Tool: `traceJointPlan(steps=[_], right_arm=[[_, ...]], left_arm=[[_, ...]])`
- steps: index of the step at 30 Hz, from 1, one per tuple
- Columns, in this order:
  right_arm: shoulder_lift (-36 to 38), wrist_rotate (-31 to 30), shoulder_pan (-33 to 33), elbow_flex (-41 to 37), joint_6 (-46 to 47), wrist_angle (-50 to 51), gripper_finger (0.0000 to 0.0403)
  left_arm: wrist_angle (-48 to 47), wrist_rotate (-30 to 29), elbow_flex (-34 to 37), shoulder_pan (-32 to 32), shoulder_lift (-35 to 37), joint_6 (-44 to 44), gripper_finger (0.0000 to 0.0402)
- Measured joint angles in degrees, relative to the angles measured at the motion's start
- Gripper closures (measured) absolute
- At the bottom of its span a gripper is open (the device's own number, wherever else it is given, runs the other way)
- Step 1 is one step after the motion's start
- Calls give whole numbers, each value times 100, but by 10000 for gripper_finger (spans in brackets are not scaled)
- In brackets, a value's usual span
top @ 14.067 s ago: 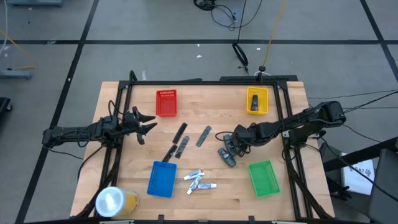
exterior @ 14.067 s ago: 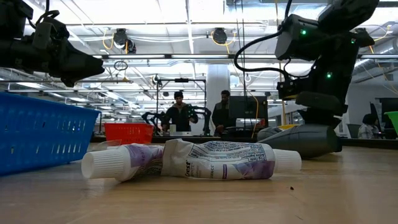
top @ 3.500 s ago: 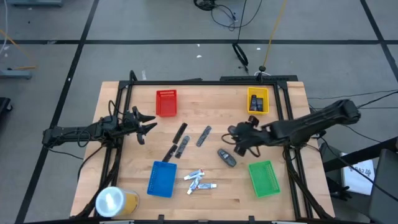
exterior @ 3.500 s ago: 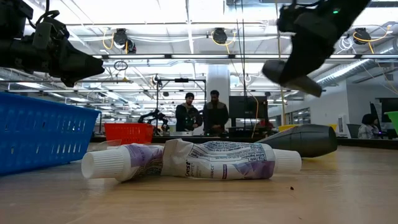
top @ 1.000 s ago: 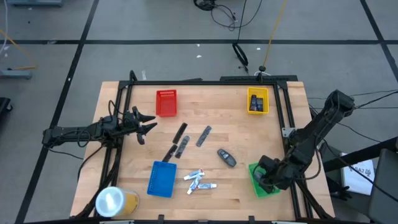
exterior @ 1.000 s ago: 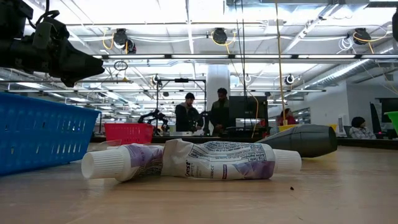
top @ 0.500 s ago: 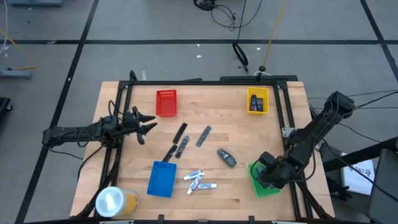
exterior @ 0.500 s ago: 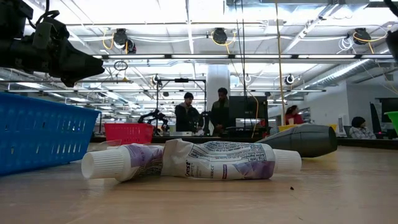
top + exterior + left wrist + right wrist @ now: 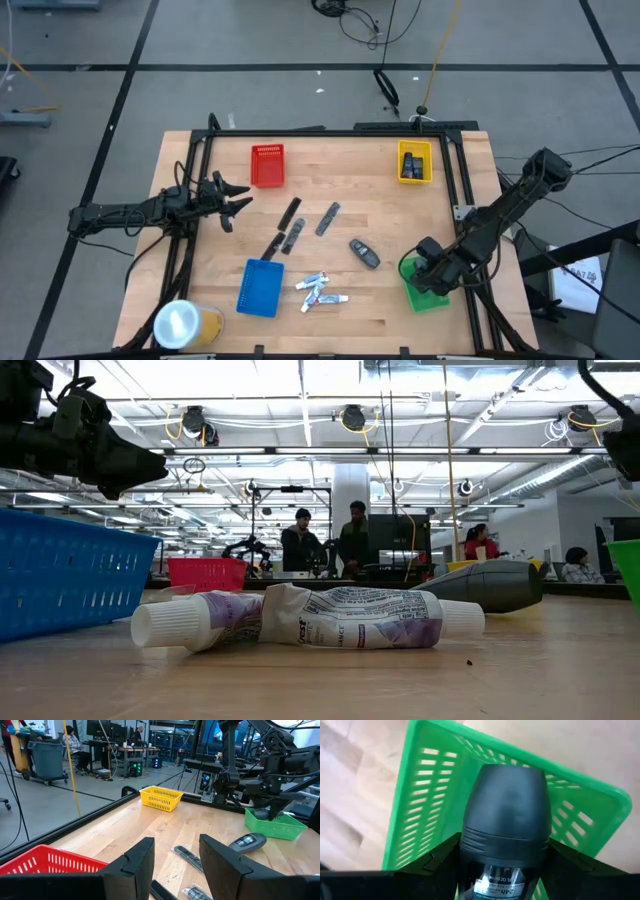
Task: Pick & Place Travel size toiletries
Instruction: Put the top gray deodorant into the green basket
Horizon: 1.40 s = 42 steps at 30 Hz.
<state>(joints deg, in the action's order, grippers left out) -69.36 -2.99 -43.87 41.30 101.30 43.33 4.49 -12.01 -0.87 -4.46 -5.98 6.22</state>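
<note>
- At the near edge of the table (image 9: 380, 320), a yellowish roll (image 9: 185, 325) with a white top stood on the near left corner; there was one.
- Just beyond the near edge, three white tubes (image 9: 320, 289) lay in a loose cluster near the middle, beside the blue tray (image 9: 260, 288); the low view showed them crumpled, with white caps, which the high view did not.
- Toward the near right corner sat the green tray (image 9: 428, 298), with the right gripper (image 9: 428, 274) over it.
- The right gripper was clamped on a dark roll-on bottle (image 9: 505, 815); the right wrist view showed that bottle best, cap forward, above the green mesh.
- One dark oval piece (image 9: 364, 252) lay on the wood between the tubes and the green tray, apart from both; the low view showed it behind the tubes.
- Mid-table lay what I counted as four slim dark-grey sticks (image 9: 291, 211), angled, in a loose group; the left wrist view showed only some of them.
- At the left edge, the left gripper (image 9: 232, 200) hovered clear of the sticks, fingers (image 9: 142, 865) parted with nothing between them.
- Near the far edge stood the red tray (image 9: 267, 165) on the left and the yellow tray (image 9: 414, 162) on the right, so four trays in all.
- The yellow tray held dark pieces, too small to count.
- Beyond the table, the low view showed two people (image 9: 325, 543) standing at a desk.
</note>
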Motion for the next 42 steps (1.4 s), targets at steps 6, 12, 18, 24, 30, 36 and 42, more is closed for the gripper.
traceJointPlan(steps=[6,12,18,24,30,36,42], right_arm=[[0,-168,192,0,83,126,190],[0,-565,421,-2,93,369,190],[0,-688,659,-2,-40,628,190],[0,-769,756,-4,-151,709,190],[0,-738,743,-4,-220,683,190],[0,-578,743,-4,-452,465,190],[0,-423,741,-4,-612,492,178]], left_arm=[[0,0,0,-1,-1,0,247],[0,0,-2,0,0,1,247],[0,0,-1,-1,1,0,247],[0,-2,0,0,-1,1,247],[0,-1,-1,0,0,1,247],[0,-2,-1,1,-2,0,247],[0,-1,0,1,1,0,247]])
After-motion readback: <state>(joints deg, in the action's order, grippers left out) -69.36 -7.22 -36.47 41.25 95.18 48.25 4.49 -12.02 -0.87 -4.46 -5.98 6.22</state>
